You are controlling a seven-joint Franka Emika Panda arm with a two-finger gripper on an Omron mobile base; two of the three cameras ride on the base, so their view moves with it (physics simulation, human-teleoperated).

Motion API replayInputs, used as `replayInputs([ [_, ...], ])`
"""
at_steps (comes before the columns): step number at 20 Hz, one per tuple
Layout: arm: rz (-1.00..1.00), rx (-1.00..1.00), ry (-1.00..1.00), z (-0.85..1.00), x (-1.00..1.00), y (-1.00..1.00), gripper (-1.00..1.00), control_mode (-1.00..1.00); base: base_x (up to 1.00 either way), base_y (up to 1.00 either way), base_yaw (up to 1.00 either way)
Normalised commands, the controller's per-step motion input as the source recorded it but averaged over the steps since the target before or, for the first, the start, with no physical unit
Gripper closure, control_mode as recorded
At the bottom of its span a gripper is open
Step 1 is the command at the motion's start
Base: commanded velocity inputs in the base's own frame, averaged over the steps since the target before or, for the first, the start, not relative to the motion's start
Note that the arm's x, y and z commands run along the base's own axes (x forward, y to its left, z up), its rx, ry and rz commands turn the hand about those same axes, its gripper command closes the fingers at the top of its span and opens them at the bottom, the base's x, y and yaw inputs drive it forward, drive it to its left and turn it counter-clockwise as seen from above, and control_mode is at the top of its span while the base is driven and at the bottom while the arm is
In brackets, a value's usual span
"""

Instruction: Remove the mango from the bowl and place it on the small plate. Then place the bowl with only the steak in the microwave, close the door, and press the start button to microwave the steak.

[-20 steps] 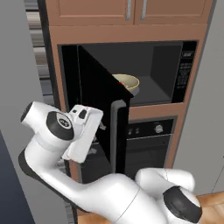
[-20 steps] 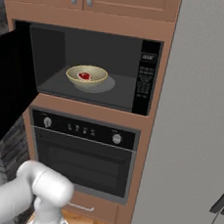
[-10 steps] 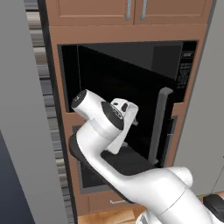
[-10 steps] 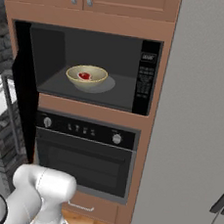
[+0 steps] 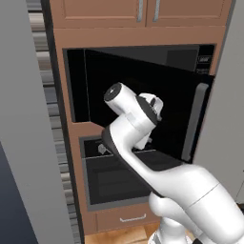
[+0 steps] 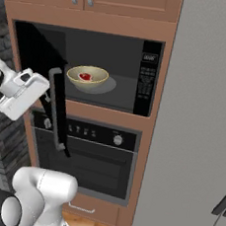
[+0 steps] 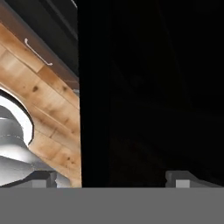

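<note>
Claw [image 7: 109,177]: one, jaws spread wide, holding nothing; your two fingertips [image 7: 43,178] sit right against the outer face of the door [image 7: 153,87].

Door: one, black glass, partly swung toward closing, directly ahead of the claw. Handle [image 6: 56,108]: one vertical grey bar, on the door's free edge off to the claw's side.

Microwave [image 6: 148,84]: one, cavity beyond the door from the claw.

Bowl [image 6: 87,76]: one, on the turntable behind the door. Steak [image 6: 85,76]: one red piece inside it. I cannot make out any mango or small plate.

Risks, as judged:
- You push off-centre near the hinge and the claw slides along the glass, leaving the door ajar.
- An open fingertip catches the handle and drags the door back open.
- An unlatched door makes the start press useless.
</note>
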Motion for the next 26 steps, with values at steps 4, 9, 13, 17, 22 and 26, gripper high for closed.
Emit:
replayInputs([
  [4,0.03,0.0,0.0,0.1,0.77,-0.13,-1.0,-1.0,0.0,0.0,0.0],
  [9,0.01,0.01,0.0,0.0,0.85,-0.04,-1.0,-1.0,0.0,0.0,0.0],
  [13,0.02,0.03,0.0,0.0,0.83,-0.07,-1.0,-1.0,0.0,0.0,0.0],
  [17,0.03,0.01,-0.01,0.0,0.72,-0.16,-1.0,-1.0,0.0,0.0,0.0],
  [22,0.07,0.02,-0.01,0.0,0.61,-0.12,-1.0,-1.0,0.0,0.0,0.0],
  [26,0.09,0.03,0.0,0.0,0.6,-0.01,-1.0,-1.0,0.0,0.0,0.0],
])
